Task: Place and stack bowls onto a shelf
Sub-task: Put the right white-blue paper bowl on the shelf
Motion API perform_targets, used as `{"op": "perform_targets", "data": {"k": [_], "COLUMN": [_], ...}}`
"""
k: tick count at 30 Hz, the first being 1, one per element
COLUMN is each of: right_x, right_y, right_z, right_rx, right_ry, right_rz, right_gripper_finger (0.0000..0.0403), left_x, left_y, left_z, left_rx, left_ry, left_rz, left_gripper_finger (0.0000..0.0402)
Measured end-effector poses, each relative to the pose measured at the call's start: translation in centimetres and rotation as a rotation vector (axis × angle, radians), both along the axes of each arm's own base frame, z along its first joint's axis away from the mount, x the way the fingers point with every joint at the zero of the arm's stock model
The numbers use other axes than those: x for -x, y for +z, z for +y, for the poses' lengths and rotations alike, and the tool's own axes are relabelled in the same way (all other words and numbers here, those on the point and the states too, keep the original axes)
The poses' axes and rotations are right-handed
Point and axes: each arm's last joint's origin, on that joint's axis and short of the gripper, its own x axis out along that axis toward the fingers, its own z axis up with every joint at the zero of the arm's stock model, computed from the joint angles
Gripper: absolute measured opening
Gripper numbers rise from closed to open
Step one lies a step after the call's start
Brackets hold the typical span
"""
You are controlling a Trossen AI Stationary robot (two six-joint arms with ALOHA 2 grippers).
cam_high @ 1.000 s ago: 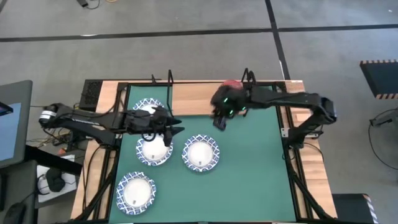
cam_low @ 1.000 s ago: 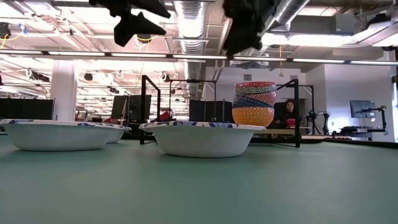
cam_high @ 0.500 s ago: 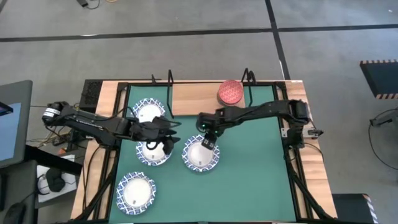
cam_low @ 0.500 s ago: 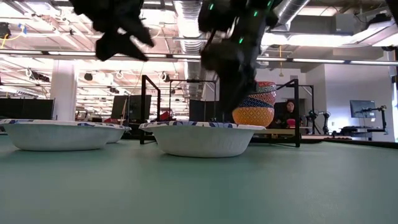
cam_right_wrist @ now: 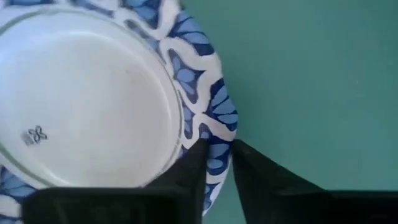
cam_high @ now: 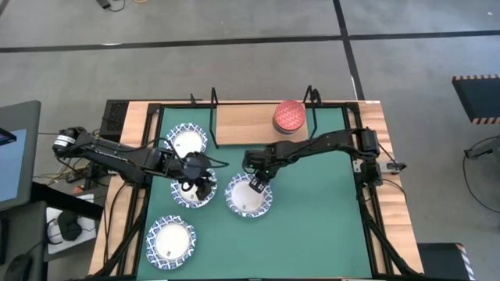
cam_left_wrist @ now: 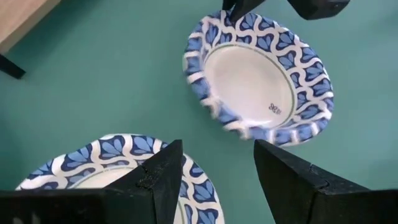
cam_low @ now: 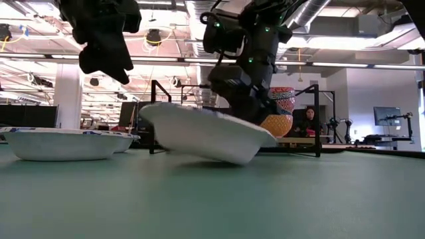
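Tilted now: one of four white bowls (cam_high: 249, 195).

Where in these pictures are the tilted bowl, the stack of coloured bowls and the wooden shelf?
tilted bowl (cam_low: 206, 136): low view, on its white outer wall.
stack of coloured bowls (cam_high: 289, 116): high view, on the red top bowl's inside.
wooden shelf (cam_high: 242, 125): high view, on the bare board left of the stack.

Tilted white bowl under a dark gripper on the green mat

A shallow white round bowl (cam_low: 206, 135) sits tipped on the flat green mat (cam_low: 265, 199), its left rim raised, with the right gripper (cam_low: 244, 99) at its far rim; the left gripper (cam_low: 106, 46) hangs above another white bowl (cam_low: 63, 144) at left, while a stack of colourful patterned bowls (cam_low: 282, 109) stands behind
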Motion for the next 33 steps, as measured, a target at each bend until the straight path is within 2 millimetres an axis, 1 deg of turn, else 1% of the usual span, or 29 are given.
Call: {"op": "perform_targets", "data": {"k": [3,5,7,10,14,17,20,22,24,26,29,31,32,33], "right_x": [0.1,0.3,0.5,0.6,0.7,0.5,0.4,0.2,0.2,0.2,0.2,0.3,0.3,0.4], "right_y": [0.0,0.2,0.7,1.5,1.5,1.0,0.1,-0.2,-0.6,-0.7,-0.6,-0.1,0.2,0.6], "right_z": [-0.1,-0.1,-0.2,-0.2,-0.4,-0.4,-0.3,-0.3,-0.1,0.0,0.0,0.0,0.0,0.0], "right_rx": [0.001,0.02,0.047,0.059,0.085,0.086,0.07,0.04,0.024,0.009,0.001,-0.002,-0.001,0.001], "right_ry": [-0.011,-0.017,-0.021,-0.026,-0.013,-0.009,0.001,0.01,0.017,0.026,0.031,0.031,0.032,0.032], "right_rz": [0.008,0.018,0.012,-0.008,-0.004,-0.001,0.028,0.028,0.047,0.046,0.041,0.03,0.02,0.004], "right_gripper_finger": [0.0071,0.0068,0.0077,0.0107,0.0165,0.0205,0.0218,0.0208,0.0184,0.0147,0.0076,0.003,0.002,0.002], "left_x": [0.0,0.0,0.0,-0.1,-0.2,-0.2,-0.2,-0.3,-0.4,-0.4,-0.4,-0.4,-0.4,-0.5], "left_y": [0.0,0.0,0.0,0.1,0.2,0.2,0.2,0.2,0.4,0.4,0.4,0.4,0.4,0.5], "left_z": [0.0,0.0,0.1,0.2,0.1,0.2,0.3,0.4,0.4,0.5,0.5,0.5,0.5,0.5], "left_rx": [0.022,0.034,0.033,0.025,-0.001,-0.013,-0.053,-0.068,-0.073,-0.078,-0.082,-0.081,-0.081,-0.083], "left_ry": [0.025,0.063,0.1,0.11,0.079,0.084,0.1,0.106,0.107,0.112,0.115,0.115,0.115,0.111], "left_rz": [-0.004,-0.01,-0.018,-0.028,-0.042,-0.042,-0.045,-0.049,-0.063,-0.066,-0.066,-0.069,-0.072,-0.08], "left_gripper_finger": [0.0183,0.0183,0.0183,0.0183,0.0183,0.0183,0.0183,0.0183,0.0183,0.0183,0.0183,0.0183,0.0183,0.0183]}}
